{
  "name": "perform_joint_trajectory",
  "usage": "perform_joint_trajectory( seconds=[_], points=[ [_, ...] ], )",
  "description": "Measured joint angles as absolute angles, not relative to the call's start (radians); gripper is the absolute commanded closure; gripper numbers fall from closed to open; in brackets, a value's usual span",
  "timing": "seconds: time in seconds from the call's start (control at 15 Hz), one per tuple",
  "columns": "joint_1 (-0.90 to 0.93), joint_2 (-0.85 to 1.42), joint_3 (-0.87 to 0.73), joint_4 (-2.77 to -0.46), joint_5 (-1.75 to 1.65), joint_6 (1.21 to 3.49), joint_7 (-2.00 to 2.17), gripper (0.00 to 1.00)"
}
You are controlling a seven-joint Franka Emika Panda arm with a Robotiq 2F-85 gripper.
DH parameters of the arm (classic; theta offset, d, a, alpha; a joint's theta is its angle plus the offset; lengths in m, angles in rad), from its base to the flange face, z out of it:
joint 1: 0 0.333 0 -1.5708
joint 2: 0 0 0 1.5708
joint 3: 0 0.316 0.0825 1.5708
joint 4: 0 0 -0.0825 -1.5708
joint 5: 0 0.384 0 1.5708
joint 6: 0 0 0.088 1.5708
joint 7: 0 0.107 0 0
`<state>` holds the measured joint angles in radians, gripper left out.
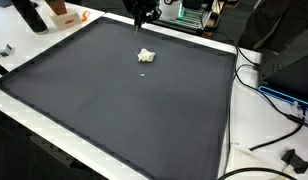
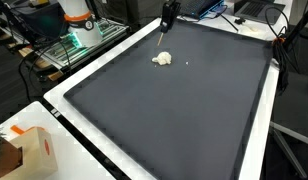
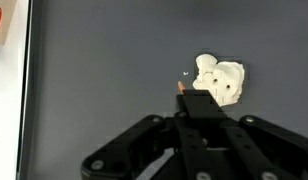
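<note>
Dark mat (image 1: pixel 114 110): gripper (image 1: pixel 144 17) points down nr white lump (image 1: pixel 145 55).

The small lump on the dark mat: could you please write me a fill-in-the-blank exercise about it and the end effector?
The lump on the mat is ____ in colour.
The mat holds exactly ____ such lump.
The end effector hangs ____ the mat, close to the lump.
Missing words: white; one; above.
</note>
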<state>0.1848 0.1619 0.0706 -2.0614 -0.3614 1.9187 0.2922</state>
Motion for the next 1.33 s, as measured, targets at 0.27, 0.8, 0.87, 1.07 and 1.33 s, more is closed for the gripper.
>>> perform_joint_trajectory(
  seconds=[0.27, 0.8, 0.87, 1.07, 1.33],
  points=[
    [0.169, 0.085, 0.071, -2.105, -0.286, 1.972, 0.237, 0.97],
    [0.128, -0.048, 0.07, -2.164, -0.108, 2.03, 0.094, 0.97],
    [0.125, -0.059, 0.07, -2.17, -0.088, 2.036, 0.077, 0.97],
    [0.116, -0.09, 0.07, -2.189, -0.036, 2.05, 0.032, 0.97],
    [0.11, -0.125, 0.069, -2.21, 0.005, 2.058, -0.011, 0.87]
  ],
)
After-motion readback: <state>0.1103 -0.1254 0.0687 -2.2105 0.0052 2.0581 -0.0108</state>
